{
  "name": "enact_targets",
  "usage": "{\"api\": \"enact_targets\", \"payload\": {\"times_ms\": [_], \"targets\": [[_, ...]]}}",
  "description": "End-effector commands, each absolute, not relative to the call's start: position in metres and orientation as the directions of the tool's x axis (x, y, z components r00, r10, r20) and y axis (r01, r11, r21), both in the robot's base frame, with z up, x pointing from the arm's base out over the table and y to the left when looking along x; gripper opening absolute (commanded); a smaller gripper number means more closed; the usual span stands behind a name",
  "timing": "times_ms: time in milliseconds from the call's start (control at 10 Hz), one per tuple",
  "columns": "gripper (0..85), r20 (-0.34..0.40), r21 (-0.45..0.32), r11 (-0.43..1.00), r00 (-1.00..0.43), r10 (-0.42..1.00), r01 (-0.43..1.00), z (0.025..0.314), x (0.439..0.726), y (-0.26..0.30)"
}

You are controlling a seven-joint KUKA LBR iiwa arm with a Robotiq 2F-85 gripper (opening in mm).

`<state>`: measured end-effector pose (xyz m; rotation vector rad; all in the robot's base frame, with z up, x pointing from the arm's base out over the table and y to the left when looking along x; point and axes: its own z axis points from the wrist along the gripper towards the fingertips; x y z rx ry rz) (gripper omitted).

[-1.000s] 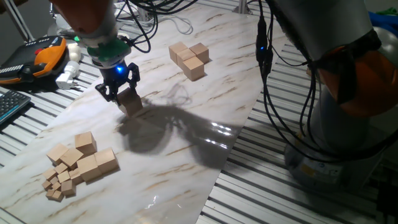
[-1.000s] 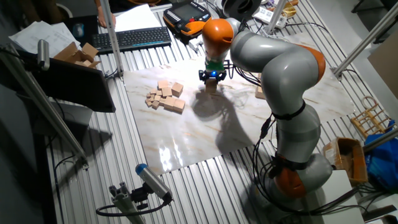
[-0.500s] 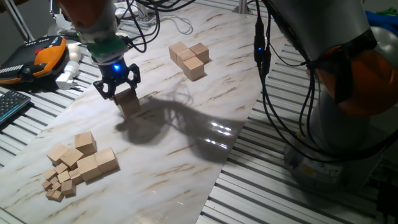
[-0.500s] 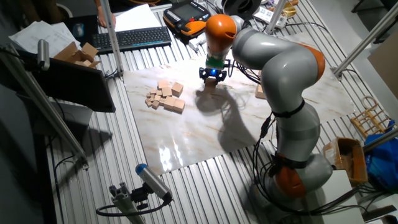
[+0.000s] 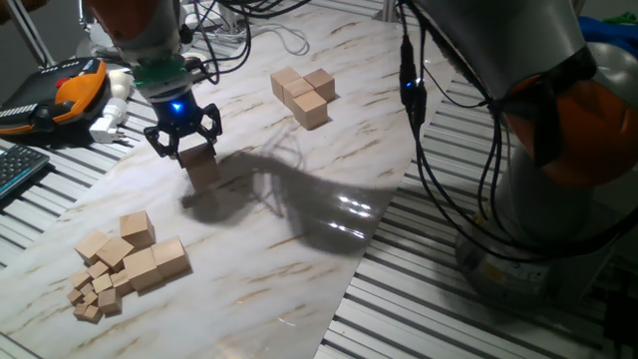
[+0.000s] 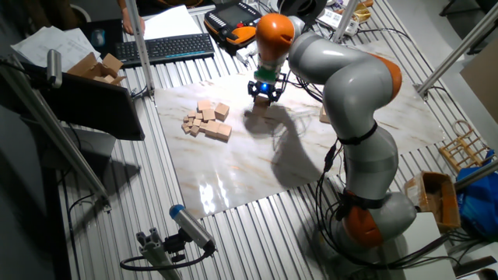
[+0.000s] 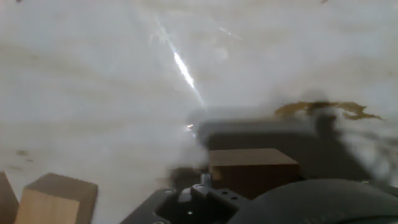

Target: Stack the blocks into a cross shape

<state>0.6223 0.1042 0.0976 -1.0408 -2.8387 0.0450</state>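
My gripper is shut on the top of one tan block, which hangs slightly tilted just over the marble board and casts a shadow below. From the other fixed view the gripper stands above the same block. In the hand view this block shows dark and close at the lower centre. A flat group of blocks lies at the back of the board. More blocks sit in a pile at the front left, mixed with tiny cubes. Another block shows at the hand view's lower left.
The marble board ends at a slatted metal table. An orange pendant, a white plug and a keyboard lie at the left. Cables hang at the right by the robot base. A cardboard box sits beside the keyboard.
The gripper has turned a little, almost in place, and the block between its fingers went with it. The other blocks stayed put.
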Motion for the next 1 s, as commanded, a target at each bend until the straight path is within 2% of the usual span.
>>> {"api": "enact_targets", "payload": {"times_ms": [0,400,700,900], "targets": [[0.0,0.094,-0.080,-0.018,0.025,0.995,0.997,0.0978,0.6224,0.1039],[0.0,0.044,-0.103,-0.103,0.107,0.993,0.989,0.0978,0.6224,0.1039],[0.0,0.039,-0.071,-0.240,0.243,0.969,0.968,0.0978,0.6224,0.1039],[0.0,0.005,-0.045,-0.330,0.330,0.944,0.943,0.0978,0.6224,0.1039]]}}
